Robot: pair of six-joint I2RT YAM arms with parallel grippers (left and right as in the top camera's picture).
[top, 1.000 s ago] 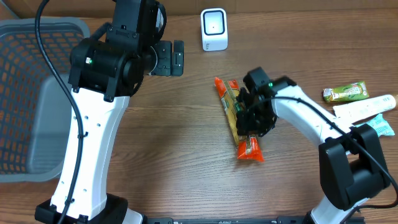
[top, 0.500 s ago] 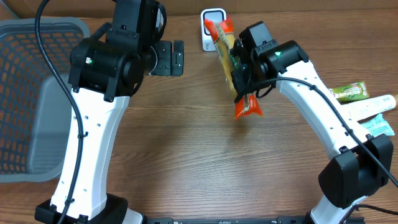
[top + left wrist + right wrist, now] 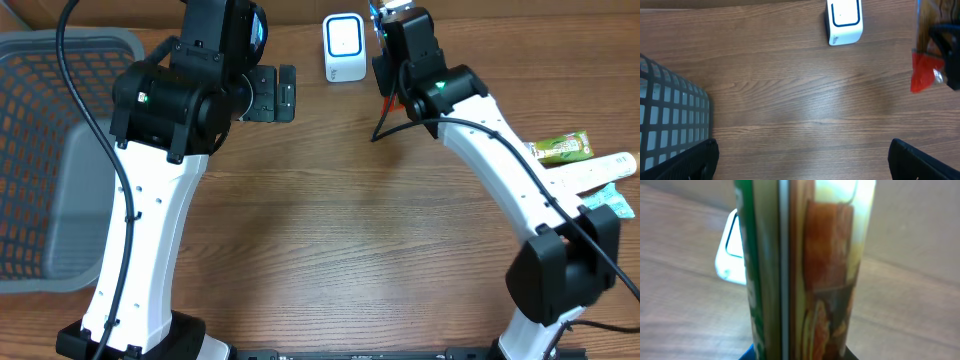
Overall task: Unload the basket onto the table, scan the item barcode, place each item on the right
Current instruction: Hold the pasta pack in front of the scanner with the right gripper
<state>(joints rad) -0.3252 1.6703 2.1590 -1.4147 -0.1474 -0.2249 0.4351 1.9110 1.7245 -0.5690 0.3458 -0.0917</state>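
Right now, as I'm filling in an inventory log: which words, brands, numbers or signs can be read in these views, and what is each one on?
No text can be read here.
scanner: a small line of print below its blue-outlined window, too blurred to read.
snack pack: only a blurred picture and colours up close, no legible letters.
green bar: markings too small to read.

**Inspector:** What moved within the last second?

**Examiner:** The right tool [image 3: 942, 41] lifted the snack packet [image 3: 805, 270] off the surface [image 3: 330, 210], where it had lain at centre-right.

**Inspector:** Position at close?

**Examiner:** Raised at the far edge, just right of the white scanner [image 3: 344, 47]. In the overhead view it had overlapped the scanner midway. The right arm had stretched forward with it.
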